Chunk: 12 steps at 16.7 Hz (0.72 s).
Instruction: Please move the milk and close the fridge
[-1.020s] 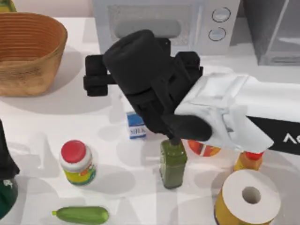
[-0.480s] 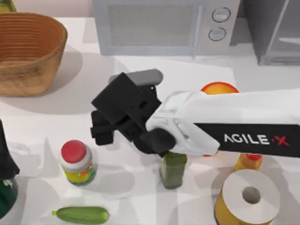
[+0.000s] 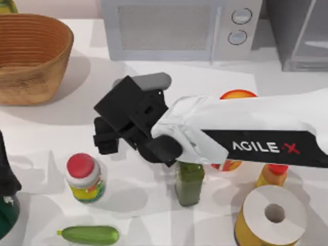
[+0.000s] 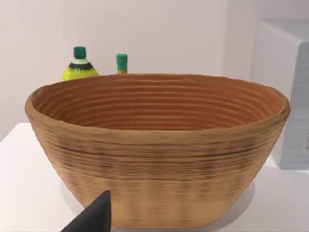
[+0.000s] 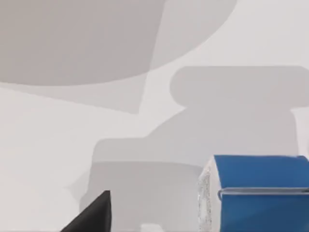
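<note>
The milk [image 5: 260, 193] is a small carton with a blue top, standing on the white table close beside my right gripper in the right wrist view. In the top view the black gripper head covers it. My right gripper [image 3: 105, 136] hovers low over the table's middle, left of the green bottle [image 3: 189, 182], and is open with nothing between its fingers [image 5: 94, 215]. The fridge [image 3: 300, 38] is a grey cabinet at the back right, with its framed glassy door slanting across the front. My left arm [image 3: 6, 179] stays parked at the left edge.
A light grey microwave [image 3: 174, 31] stands at the back, and a wicker basket [image 3: 31, 56] at the back left. In front are a red-capped jar [image 3: 84, 179], a cucumber [image 3: 89, 234], a paper roll [image 3: 271, 215], a yellow bottle [image 3: 274, 175] and an orange object [image 3: 238, 95].
My right arm has swung forward and left and dropped lower. The milk, visible a second ago beside the green bottle, is now covered by the gripper head. The left arm has not moved.
</note>
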Tool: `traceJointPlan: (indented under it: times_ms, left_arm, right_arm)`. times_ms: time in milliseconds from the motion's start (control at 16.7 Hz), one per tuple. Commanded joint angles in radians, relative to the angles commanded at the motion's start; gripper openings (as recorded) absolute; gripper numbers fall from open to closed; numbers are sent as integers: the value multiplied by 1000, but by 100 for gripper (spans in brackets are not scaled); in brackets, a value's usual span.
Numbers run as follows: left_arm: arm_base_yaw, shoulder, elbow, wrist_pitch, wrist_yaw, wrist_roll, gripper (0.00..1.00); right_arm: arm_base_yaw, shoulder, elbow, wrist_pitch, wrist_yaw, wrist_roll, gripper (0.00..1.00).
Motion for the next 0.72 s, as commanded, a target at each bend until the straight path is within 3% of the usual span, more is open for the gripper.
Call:
traceJointPlan:
  times_ms: [660, 720]
  left_arm:
    - [0, 0, 0, 0, 0, 0, 100]
    - [0, 0, 0, 0, 0, 0, 100]
  right_arm:
    - [-39, 61, -9, 81, -22, -33, 100]
    - [-39, 61, -9, 81, -22, -33, 92]
